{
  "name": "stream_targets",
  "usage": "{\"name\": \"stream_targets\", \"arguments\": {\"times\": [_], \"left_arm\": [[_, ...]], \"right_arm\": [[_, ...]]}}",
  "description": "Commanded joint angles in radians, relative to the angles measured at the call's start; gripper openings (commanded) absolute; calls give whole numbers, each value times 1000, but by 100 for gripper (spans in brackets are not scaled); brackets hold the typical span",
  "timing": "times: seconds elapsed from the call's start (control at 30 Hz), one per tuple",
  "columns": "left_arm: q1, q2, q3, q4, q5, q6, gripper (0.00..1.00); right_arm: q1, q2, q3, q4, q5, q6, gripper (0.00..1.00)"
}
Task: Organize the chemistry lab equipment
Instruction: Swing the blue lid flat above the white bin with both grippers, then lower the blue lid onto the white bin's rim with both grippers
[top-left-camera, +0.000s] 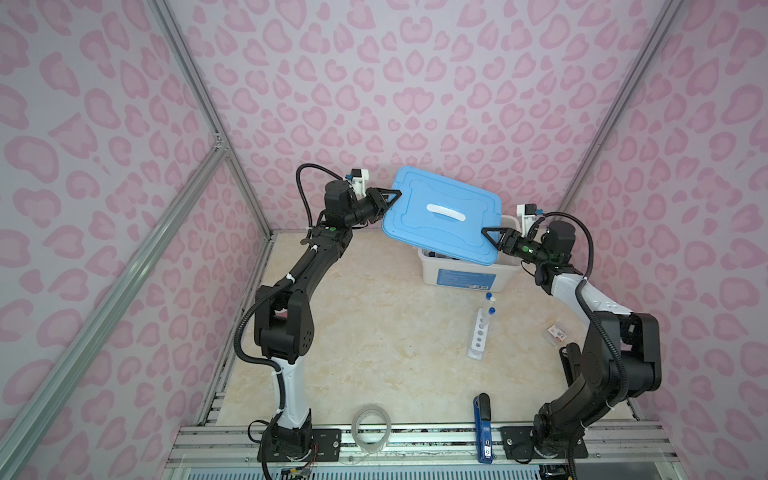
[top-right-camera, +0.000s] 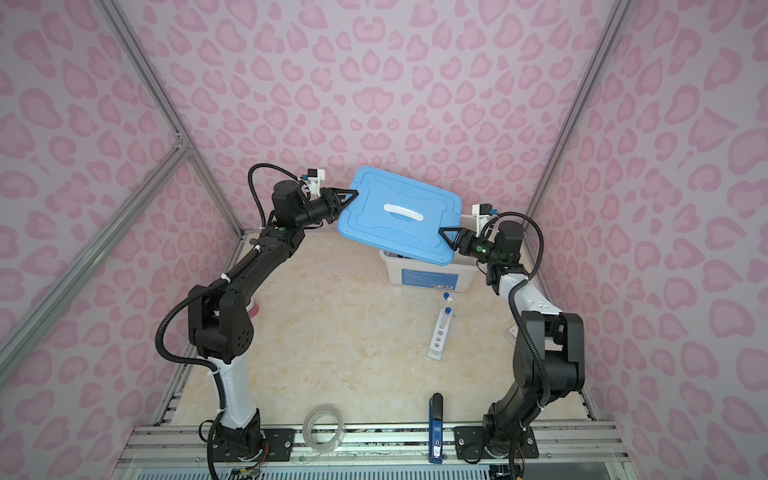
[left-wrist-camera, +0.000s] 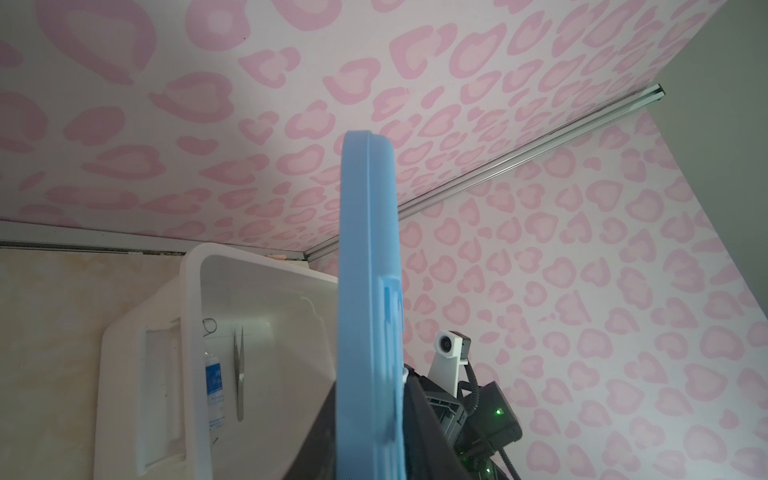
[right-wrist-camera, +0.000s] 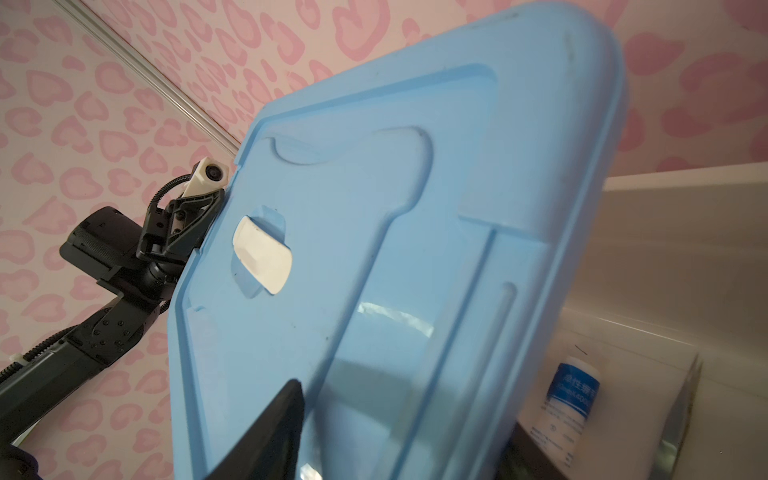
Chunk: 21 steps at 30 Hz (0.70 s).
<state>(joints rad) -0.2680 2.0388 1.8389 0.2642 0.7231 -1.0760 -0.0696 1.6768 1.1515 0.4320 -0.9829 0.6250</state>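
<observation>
A light blue lid (top-left-camera: 440, 216) (top-right-camera: 399, 216) hangs tilted over the white bin (top-left-camera: 461, 278) (top-right-camera: 428, 279). My left gripper (top-left-camera: 392, 197) (top-right-camera: 351, 197) (left-wrist-camera: 370, 457) is shut on the lid's left edge, my right gripper (top-left-camera: 490, 237) (top-right-camera: 446, 235) (right-wrist-camera: 395, 449) on its near right edge. Inside the bin lie metal tweezers (left-wrist-camera: 239, 374) and a blue-labelled white bottle (left-wrist-camera: 214, 382) (right-wrist-camera: 569, 399). In front of the bin the white rack (top-left-camera: 479, 332) (top-right-camera: 439, 332) holds one blue-capped tube (top-left-camera: 491, 311); another tube (top-left-camera: 489, 296) lies just behind it.
A clear tape roll (top-left-camera: 371, 428) and a dark blue stapler (top-left-camera: 483, 428) sit at the table's front edge. A small packet (top-left-camera: 557, 333) lies right of the rack, near my right arm. Pink patterned walls close in the back and both sides.
</observation>
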Motion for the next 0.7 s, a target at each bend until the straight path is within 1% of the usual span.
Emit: {"name": "stream_targets", "arguments": {"times": [0.0,0.17,0.33,0.4,0.57,0.67], "left_arm": [[-7,41,26,3,-9,30,30],[-15,92,63,-22,-21,52,34],[-26,124,99,-68,-37,96,35],[-34,130,110,-120,-47,118,35],[-41,153,127,-150,-63,137,35],[-48,165,139,-165,-72,153,35]], "right_arm": [[-2,-1,12,-11,8,-13,60],[-14,4,22,-50,44,-18,58],[-18,8,43,-110,74,-42,57],[-19,11,45,-113,77,-39,56],[-22,17,47,-129,86,-40,56],[-24,17,61,-168,103,-58,55]]}}
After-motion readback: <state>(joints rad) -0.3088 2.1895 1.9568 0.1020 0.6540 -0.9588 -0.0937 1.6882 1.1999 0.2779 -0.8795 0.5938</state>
